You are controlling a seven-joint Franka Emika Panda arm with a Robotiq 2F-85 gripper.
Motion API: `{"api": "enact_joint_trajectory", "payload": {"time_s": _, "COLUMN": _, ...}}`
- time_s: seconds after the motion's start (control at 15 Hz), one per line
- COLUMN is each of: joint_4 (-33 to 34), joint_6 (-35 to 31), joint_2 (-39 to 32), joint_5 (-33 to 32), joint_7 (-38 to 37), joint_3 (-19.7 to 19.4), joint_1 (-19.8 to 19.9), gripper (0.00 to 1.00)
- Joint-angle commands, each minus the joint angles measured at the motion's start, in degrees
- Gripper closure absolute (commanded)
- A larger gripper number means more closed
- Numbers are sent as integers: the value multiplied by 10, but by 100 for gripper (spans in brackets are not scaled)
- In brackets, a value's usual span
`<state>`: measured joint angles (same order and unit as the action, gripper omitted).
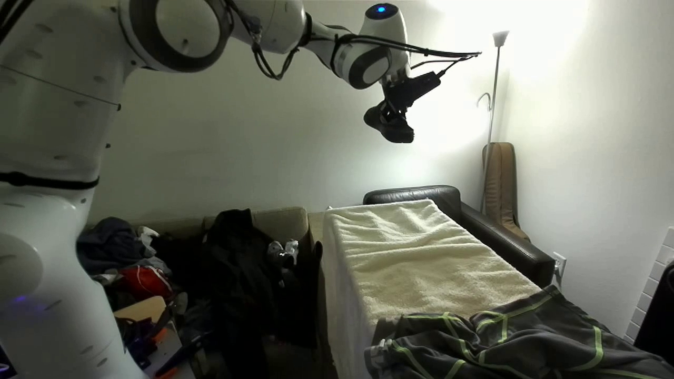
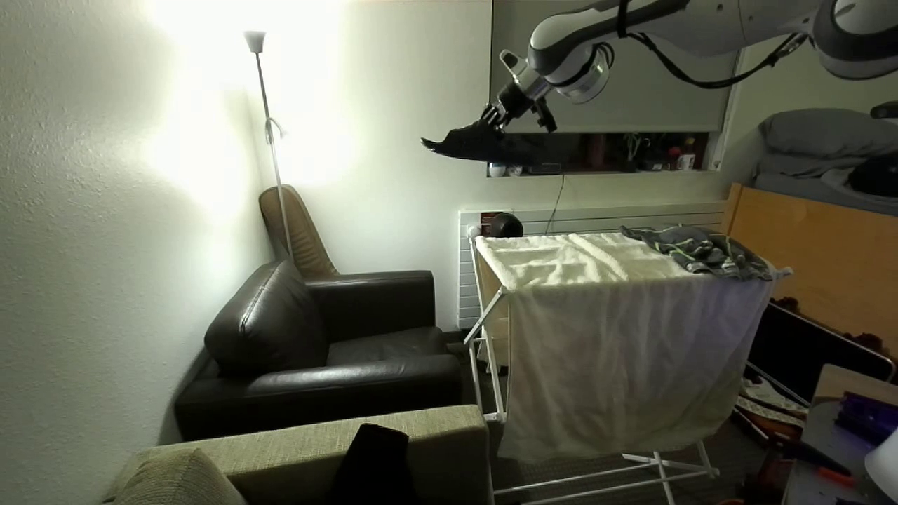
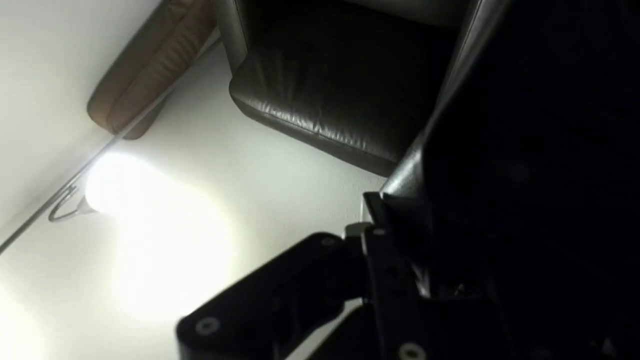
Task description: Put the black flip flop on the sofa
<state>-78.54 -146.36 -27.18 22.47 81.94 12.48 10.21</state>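
The black flip flop [image 1: 390,130] hangs in the air from my gripper [image 1: 392,108], high above the furniture. In an exterior view its sole [image 2: 466,145] is roughly level, one pointed end sticking out past the gripper [image 2: 494,116]. The gripper is shut on its upper part; the exact grip is too dark to see. In the wrist view the flip flop [image 3: 525,140] is a dark mass at right, hiding one finger beside the visible one. A black leather sofa [image 2: 323,386] stands below, with its cushion [image 3: 330,95] in the wrist view. A beige fabric sofa [image 2: 280,449] is nearer in that exterior view.
A drying rack [image 2: 484,351] with a cream towel [image 1: 421,252] and grey clothing [image 1: 505,342] stands beside the leather sofa. A floor lamp [image 1: 495,89] and a brown case [image 1: 500,179] stand in the corner. A clothes pile [image 1: 237,268] covers the beige sofa.
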Motion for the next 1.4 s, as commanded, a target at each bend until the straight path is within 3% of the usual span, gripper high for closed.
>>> {"api": "enact_joint_trajectory", "payload": {"time_s": 0.0, "joint_4": 128, "joint_6": 3, "joint_2": -83, "joint_5": 23, "joint_7": 73, "joint_3": 49, "joint_1": 4, "gripper": 98}}
{"api": "enact_joint_trajectory", "payload": {"time_s": 0.33, "joint_4": 271, "joint_6": 45, "joint_2": -162, "joint_5": 5, "joint_7": 141, "joint_3": 123, "joint_1": -19, "gripper": 98}}
{"api": "enact_joint_trajectory", "payload": {"time_s": 0.87, "joint_4": 376, "joint_6": 177, "joint_2": -202, "joint_5": 43, "joint_7": 227, "joint_3": 259, "joint_1": -17, "gripper": 98}}
{"api": "enact_joint_trajectory", "payload": {"time_s": 1.33, "joint_4": 447, "joint_6": 279, "joint_2": -237, "joint_5": 31, "joint_7": 259, "joint_3": 303, "joint_1": -34, "gripper": 98}}
